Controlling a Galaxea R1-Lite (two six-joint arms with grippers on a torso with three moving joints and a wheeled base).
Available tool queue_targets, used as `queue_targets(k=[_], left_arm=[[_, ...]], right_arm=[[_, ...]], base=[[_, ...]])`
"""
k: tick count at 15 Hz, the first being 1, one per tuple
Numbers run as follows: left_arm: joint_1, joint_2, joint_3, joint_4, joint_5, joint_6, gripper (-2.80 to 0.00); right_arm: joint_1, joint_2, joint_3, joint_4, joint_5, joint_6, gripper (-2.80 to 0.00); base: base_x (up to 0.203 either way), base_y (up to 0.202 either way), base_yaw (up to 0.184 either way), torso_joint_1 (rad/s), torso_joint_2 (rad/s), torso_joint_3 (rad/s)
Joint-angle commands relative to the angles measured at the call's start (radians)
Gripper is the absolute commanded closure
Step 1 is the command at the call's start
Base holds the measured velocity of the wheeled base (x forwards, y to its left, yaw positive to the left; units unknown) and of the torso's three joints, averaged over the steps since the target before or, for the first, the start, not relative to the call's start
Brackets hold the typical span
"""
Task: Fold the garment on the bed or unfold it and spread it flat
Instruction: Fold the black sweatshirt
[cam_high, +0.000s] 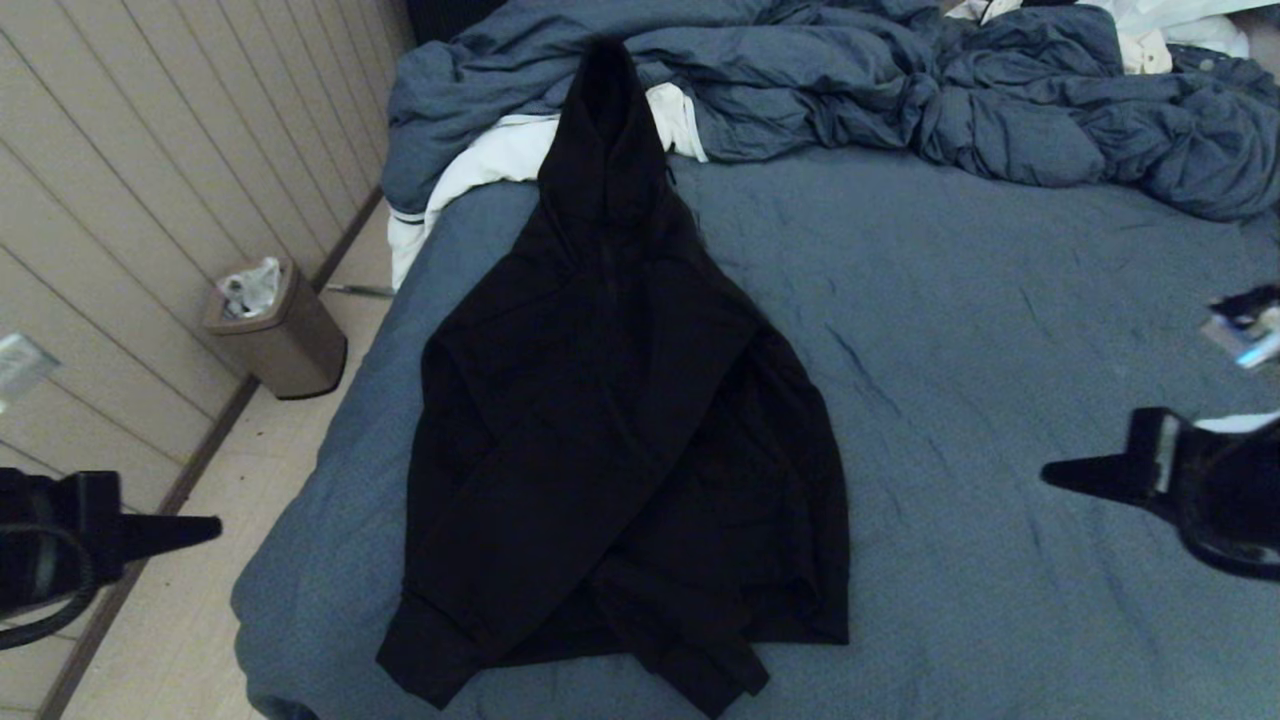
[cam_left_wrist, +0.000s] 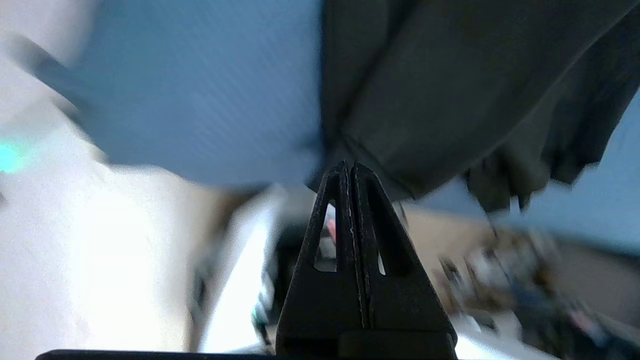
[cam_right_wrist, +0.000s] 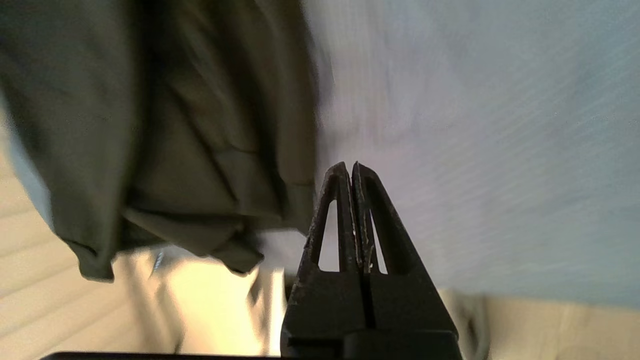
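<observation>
The left gripper (cam_high: 205, 528) at 9 o'clock and the right gripper (cam_high: 1055, 473) at 3 o'clock hang apart from the cloth, fingers pressed together on nothing; the wrist views confirm this (cam_left_wrist: 350, 167) (cam_right_wrist: 350, 167). Between them the garment (cam_high: 620, 440) lies on the bed (cam_high: 1000, 330), its long axis from 6 to 12 o'clock, sleeves crossed near the hem, hood pointing to 12. The hood tip overlaps a white cloth (cam_high: 500, 155) and the comforter (cam_high: 850, 90). Only the head view shows a bin (cam_high: 275, 330) at 10 o'clock.
</observation>
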Motion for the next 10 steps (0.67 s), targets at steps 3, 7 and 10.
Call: queue_targets(k=[3, 7, 10], left_arm=[[-0.125, 0.288, 0.006, -0.082, -0.037, -0.088, 0.00], [-0.165, 0.311, 0.007, -0.177, -0.130, -0.166, 0.00], [-0.164, 0.335, -0.003, -0.233, -0.135, -0.173, 0.00]], right_arm=[[0.046, 0.280, 0.007, 0.006, 0.165, -0.059, 0.00], [0.094, 0.248, 0.011, 0.005, 0.178, -0.095, 0.00], [0.116, 0.211, 0.005, 0.002, 0.184, -0.120, 0.00]], base=[[0.000, 0.000, 0.000, 0.000, 0.00, 0.000], [0.000, 0.000, 0.000, 0.000, 0.00, 0.000], [0.000, 0.000, 0.000, 0.000, 0.00, 0.000]])
